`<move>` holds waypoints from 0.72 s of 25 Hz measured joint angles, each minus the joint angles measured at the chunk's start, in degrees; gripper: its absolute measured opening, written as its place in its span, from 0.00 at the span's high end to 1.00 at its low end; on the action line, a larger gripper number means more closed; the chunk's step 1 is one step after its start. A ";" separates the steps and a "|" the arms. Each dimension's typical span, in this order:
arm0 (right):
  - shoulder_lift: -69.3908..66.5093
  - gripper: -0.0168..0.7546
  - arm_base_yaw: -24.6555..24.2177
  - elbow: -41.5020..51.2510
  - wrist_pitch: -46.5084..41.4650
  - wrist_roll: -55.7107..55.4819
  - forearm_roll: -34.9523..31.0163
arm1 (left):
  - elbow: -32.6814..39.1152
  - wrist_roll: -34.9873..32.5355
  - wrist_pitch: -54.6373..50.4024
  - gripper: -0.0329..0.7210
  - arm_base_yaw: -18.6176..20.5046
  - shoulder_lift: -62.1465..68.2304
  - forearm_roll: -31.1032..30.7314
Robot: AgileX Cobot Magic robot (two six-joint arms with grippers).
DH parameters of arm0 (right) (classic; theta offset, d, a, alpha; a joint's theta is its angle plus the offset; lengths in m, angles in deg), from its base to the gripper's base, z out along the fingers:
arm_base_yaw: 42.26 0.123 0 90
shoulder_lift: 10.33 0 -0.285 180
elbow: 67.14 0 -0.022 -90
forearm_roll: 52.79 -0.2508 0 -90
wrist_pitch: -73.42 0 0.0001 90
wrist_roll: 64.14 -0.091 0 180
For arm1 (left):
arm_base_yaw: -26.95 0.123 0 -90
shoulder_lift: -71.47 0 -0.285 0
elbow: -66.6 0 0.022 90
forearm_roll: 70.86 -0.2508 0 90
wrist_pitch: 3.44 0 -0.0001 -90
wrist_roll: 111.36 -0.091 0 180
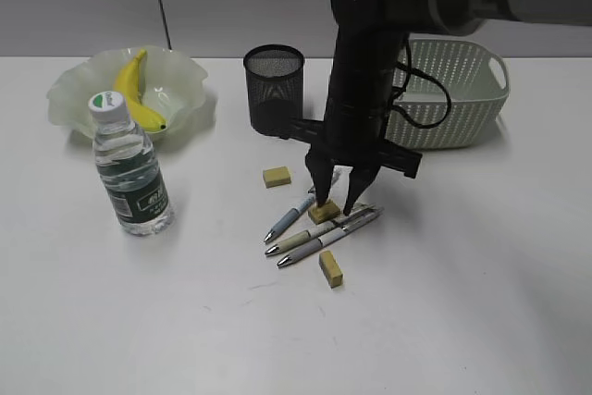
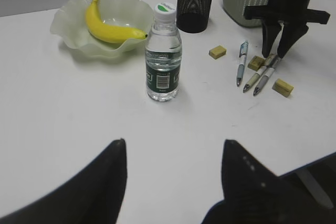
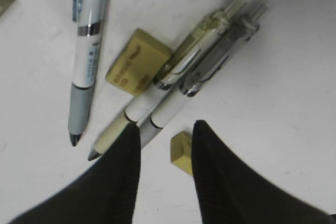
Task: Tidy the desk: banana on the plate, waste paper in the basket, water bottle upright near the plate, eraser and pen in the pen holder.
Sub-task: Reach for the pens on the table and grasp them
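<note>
The banana (image 1: 129,90) lies in the pale-green plate (image 1: 69,99) at the back left. The water bottle (image 1: 134,178) stands upright in front of the plate. Three pens (image 1: 319,238) and three tan erasers lie mid-desk, one eraser (image 1: 324,212) beside the pens. My right gripper (image 1: 335,201) is open and hovers just above that eraser and the pens (image 3: 173,93), holding nothing. My left gripper (image 2: 173,145) is open and empty over bare desk (image 2: 79,114). The black pen holder (image 1: 274,90) stands behind the pens. The waste paper is not in view.
The sage-green basket (image 1: 462,108) stands at the back right, partly behind the right arm. A second eraser (image 1: 277,177) lies left of the pens, and a third eraser (image 1: 331,268) lies in front of them.
</note>
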 joint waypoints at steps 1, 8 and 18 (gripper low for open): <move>0.00 0.62 0.40 0.00 0.00 0.00 0.13 | 0.00 0.00 0.00 0.39 0.00 0.00 0.00; 4.41 0.63 2.00 8.53 -0.04 -3.88 0.72 | 0.00 0.00 0.00 0.39 0.00 0.00 0.00; 6.88 0.63 2.00 13.49 6.52 -11.72 0.89 | 0.00 0.00 0.00 0.39 0.00 0.00 -0.06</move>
